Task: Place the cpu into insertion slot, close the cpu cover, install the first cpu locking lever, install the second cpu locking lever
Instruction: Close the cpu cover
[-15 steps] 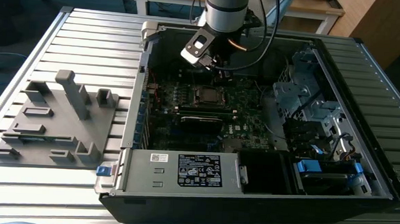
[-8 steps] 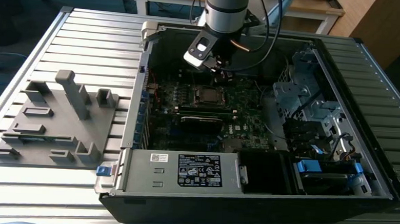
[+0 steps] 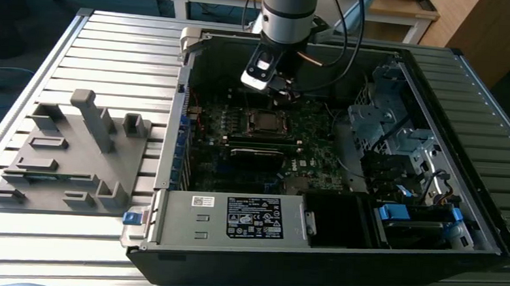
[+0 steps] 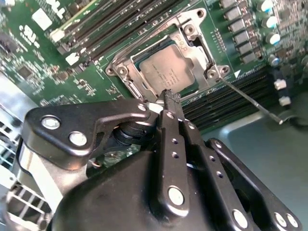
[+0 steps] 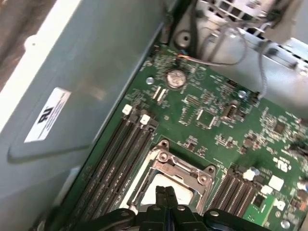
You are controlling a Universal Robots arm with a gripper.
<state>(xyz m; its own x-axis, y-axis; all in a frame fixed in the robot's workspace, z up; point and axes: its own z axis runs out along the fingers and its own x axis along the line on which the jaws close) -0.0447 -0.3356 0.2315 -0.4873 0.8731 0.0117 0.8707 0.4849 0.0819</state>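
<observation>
One ribbed metal desk (image 3: 111, 57) carries one open black computer case (image 3: 318, 267), and the arm (image 3: 288, 7) reaches down into it; one grey moulded fixture block (image 3: 70, 166) lies well apart from the jaws, outside the case; one labelled grey power supply box (image 3: 190, 212) sits inside the case, away from them. One green circuit board (image 5: 207, 86) lies right under the jaws, with two banks of long black memory slots (image 5: 115, 154), one on either side of the socket.

The small square insertion slot (image 3: 265, 120) is directly below the jaws; one thin silvery cpu cover (image 4: 197, 57) appears to be folded down over it; one dull silver-grey square cpu (image 4: 161, 72) shows through its window, already seated. One thin wire locking lever (image 4: 250, 101) juts out just beside the jaws, seemingly unlatched.

The jaws are pressed fully together with nothing between them, tips at the cover's near edge; contact cannot be told.

The lever step seems in hand; it likely calls for pushing with the closed tips, firmly and squarely, since the wire is thin and springy.
</observation>
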